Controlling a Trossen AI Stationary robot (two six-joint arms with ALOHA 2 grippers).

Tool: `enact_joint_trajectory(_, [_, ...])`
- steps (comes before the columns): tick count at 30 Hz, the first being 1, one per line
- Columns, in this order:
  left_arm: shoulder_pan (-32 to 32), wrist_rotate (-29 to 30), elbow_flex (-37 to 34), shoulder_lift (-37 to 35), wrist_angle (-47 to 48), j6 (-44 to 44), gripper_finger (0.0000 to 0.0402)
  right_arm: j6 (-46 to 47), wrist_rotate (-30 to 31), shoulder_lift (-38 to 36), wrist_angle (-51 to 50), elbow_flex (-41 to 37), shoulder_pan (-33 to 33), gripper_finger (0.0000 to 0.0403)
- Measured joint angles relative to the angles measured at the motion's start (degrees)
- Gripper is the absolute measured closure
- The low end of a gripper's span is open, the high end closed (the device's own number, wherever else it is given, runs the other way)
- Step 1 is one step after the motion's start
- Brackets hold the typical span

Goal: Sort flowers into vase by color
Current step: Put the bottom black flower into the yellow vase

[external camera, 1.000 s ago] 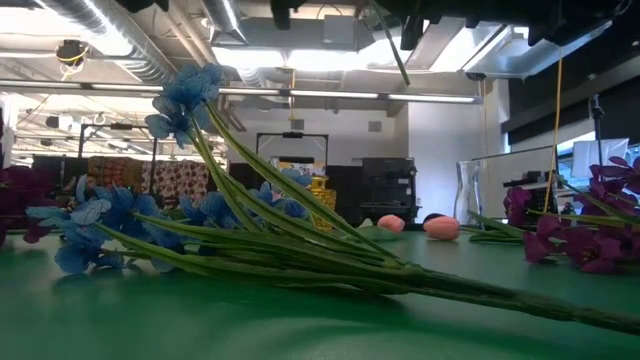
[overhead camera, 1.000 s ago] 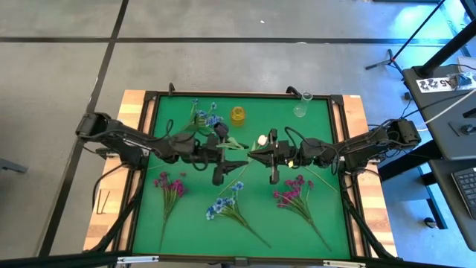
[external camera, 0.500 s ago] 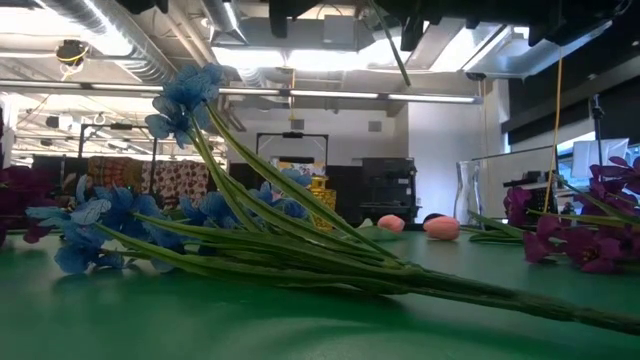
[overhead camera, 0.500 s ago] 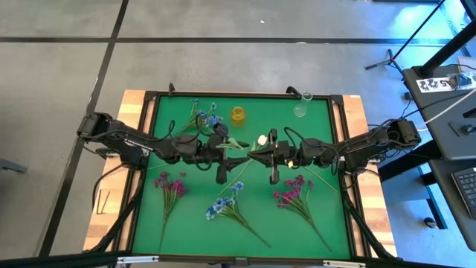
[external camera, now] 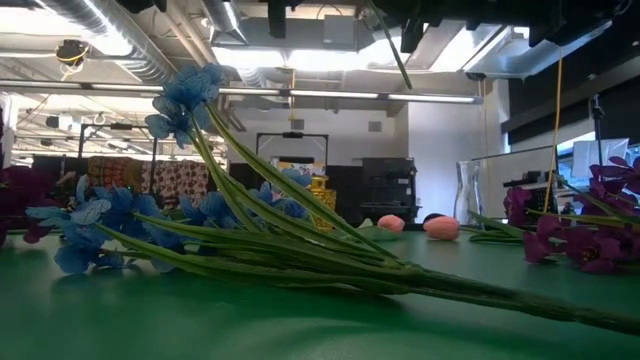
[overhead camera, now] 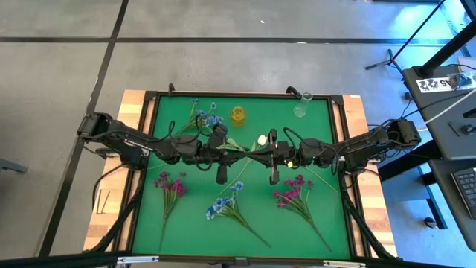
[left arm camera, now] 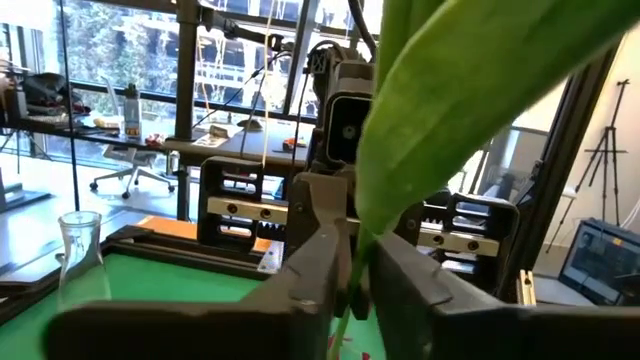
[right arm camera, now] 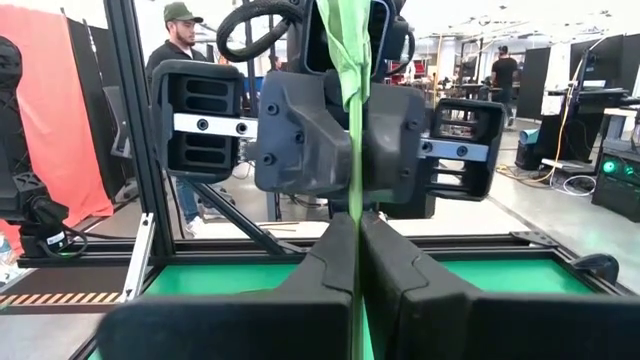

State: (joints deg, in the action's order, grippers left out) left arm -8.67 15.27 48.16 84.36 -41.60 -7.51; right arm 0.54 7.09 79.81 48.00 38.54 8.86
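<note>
Above the middle of the green table, my left gripper (overhead camera: 242, 154) and my right gripper (overhead camera: 257, 155) point level at each other. Both are shut on one pale tulip (overhead camera: 262, 140). In the left wrist view its broad leaf (left arm camera: 450, 90) fills the upper part. In the low view its stem end (external camera: 396, 52) hangs high above the table. Magenta sprays (overhead camera: 169, 184) (overhead camera: 294, 191) and blue sprays (overhead camera: 207, 117) (overhead camera: 227, 205) lie flat on the table. A yellow vase (overhead camera: 237, 115) and a clear glass vase (overhead camera: 300, 109) stand at the far side. My left gripper pinches the tulip's green stem (left arm camera: 348, 300) between its two fingers, just below the broad leaf. The fingers come level from the table's left and lie across the stem. The tulip is roughly upright and clear of the table. My right gripper pinches the same stem (right arm camera: 355, 215) between its two fingers, coming level from the table's right and lying across it. The stem runs straight up out of the fingers, in front of the other gripper. Its lower end hangs free.
A raised dark frame (overhead camera: 338, 149) borders the table. Two pale pink blooms (external camera: 390, 223) (external camera: 440, 228) lie on the table beyond the blue spray (external camera: 180, 235). A person (right arm camera: 185, 60) stands in the room behind the left arm.
My left gripper has shut its fingers on the tulip's stem, right in front of my right gripper. The tulip's leaf has shifted slightly; the tulip stays held up clear of the table.
</note>
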Motion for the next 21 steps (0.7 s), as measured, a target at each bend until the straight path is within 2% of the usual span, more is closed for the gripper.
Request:
enact_joint_trajectory(4, [-1.6, 4.7, 0.0, 0.0, 0.1, 0.1, 0.0395, 0.0, 0.0, 0.0, -0.2, 0.0, 0.0, 0.0400])
enact_joint_trajectory(12, [-3.0, 7.0, 0.0, 0.0, 0.8, 0.5, 0.0398, 0.0, -0.1, 0.0, -0.3, 0.0, 0.1, 0.0386])
enact_joint_trajectory(16, [-3.1, 8.0, 0.0, -0.1, 1.7, 0.5, 0.0399, -0.7, -0.1, -0.1, -0.5, 0.0, 0.1, 0.0347])
enact_joint_trajectory(21, [-3.0, 8.2, 0.0, -1.5, 5.1, -0.6, 0.0400, -0.9, 1.2, -0.1, -3.8, 0.0, 0.1, 0.0267])
